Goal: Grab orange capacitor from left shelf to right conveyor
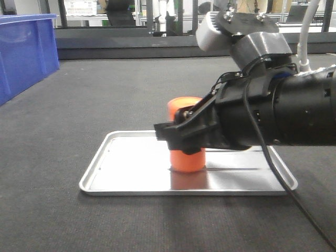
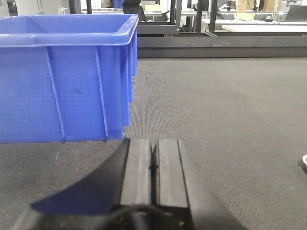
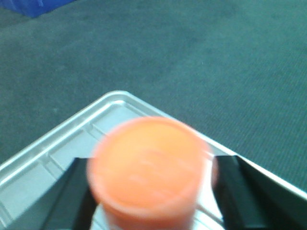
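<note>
The orange capacitor [image 1: 187, 157] stands upright on a shallow silver tray [image 1: 131, 178] that lies on the dark grey conveyor belt [image 1: 63, 131]. My right gripper [image 1: 176, 134] reaches in from the right and straddles the capacitor at mid-height. In the right wrist view the capacitor's flat top [image 3: 151, 160] sits between the two black fingers [image 3: 79, 191], with a strip of tray showing on either side, so the jaws stand open around it. My left gripper [image 2: 154, 143] is shut and empty, low over the belt. The left shelf is out of view.
A large blue plastic bin [image 2: 62, 76] stands on the belt just ahead-left of my left gripper; it also shows in the front view [image 1: 23, 52] at the far left. A black frame rail [image 1: 131, 44] bounds the belt's far edge.
</note>
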Controlling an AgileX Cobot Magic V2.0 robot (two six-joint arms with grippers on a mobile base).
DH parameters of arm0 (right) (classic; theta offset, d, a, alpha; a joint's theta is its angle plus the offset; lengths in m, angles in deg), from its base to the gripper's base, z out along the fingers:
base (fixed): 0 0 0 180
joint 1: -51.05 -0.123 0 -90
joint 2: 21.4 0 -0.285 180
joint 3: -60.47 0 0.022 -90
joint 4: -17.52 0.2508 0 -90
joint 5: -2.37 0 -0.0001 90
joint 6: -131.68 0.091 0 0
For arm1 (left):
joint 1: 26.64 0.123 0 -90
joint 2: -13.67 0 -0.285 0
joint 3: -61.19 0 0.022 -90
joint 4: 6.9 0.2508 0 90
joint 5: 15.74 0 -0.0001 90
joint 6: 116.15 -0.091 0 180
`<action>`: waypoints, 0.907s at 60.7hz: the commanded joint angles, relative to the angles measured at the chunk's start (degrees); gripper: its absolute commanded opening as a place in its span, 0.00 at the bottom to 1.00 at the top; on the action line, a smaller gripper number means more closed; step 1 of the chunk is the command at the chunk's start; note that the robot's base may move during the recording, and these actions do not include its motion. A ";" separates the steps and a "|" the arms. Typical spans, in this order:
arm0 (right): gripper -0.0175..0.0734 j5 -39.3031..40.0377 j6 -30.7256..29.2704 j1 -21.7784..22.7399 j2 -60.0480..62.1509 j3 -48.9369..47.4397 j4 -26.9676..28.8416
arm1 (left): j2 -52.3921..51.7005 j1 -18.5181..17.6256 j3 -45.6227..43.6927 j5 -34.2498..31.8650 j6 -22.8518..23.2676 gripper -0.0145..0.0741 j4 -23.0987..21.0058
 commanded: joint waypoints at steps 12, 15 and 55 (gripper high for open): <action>0.88 10.88 -0.98 0.13 2.80 -1.68 0.03 | 0.58 -0.32 -0.45 -4.71 0.00 0.05 0.00; 0.88 11.83 -0.98 0.13 3.37 -1.68 0.03 | 0.58 -0.32 -0.45 -4.71 0.00 0.05 0.00; 0.26 -6.12 -0.81 0.13 33.90 -1.68 1.21 | 0.58 -0.32 -0.45 -4.71 0.00 0.05 -0.31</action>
